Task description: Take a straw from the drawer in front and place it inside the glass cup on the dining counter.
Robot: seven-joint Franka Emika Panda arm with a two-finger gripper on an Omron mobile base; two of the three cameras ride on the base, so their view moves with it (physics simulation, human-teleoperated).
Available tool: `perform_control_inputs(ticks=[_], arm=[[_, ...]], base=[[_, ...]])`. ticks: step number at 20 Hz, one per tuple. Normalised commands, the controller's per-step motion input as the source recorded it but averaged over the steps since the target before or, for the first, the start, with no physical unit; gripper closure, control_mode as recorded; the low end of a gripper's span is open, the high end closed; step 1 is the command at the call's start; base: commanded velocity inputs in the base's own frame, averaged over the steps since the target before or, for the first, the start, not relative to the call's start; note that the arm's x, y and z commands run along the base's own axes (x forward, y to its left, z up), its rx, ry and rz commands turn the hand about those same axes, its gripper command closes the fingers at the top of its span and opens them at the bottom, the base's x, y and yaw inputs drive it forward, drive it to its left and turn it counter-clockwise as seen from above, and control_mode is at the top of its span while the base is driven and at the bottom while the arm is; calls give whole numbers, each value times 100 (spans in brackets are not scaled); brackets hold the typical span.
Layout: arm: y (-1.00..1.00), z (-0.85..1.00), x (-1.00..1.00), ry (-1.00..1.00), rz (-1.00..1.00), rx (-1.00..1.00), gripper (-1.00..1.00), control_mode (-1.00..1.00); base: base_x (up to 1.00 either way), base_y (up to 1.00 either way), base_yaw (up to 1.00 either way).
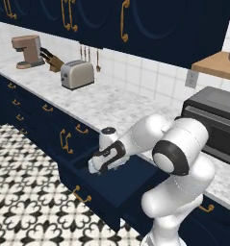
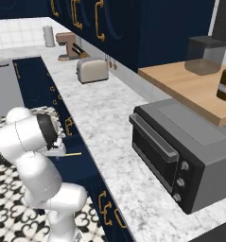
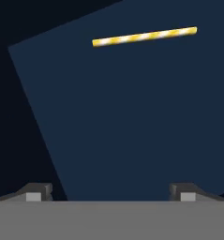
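Navy drawer (image 1: 107, 190) stands pulled out in our left base view, brass handle forward, and our pincer (image 1: 95, 166) hangs over its open box. From the right base view we catch the straw (image 2: 72, 154) lying flat inside, just past the arm. Through the hand view, our fingertips (image 3: 38, 191) are spread wide, empty, the yellow-and-white straw well ahead on the drawer floor.
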Motion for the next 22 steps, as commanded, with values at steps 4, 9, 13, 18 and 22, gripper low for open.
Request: perform_control_inputs(ticks=[4, 9, 13, 18, 22], arm=[[7, -52, 24, 14, 0, 0, -100, -100], [32, -38, 0, 0, 0, 0, -100, -100], [40, -29, 0, 0, 0, 0, -100, -100], [45, -18, 0, 0, 1, 0, -100, -100], [83, 0, -39, 0, 1, 0, -100, -100]], base=[[0, 0, 0], [0, 0, 0], [0, 0, 0], [0, 0, 0], [0, 0, 0]])
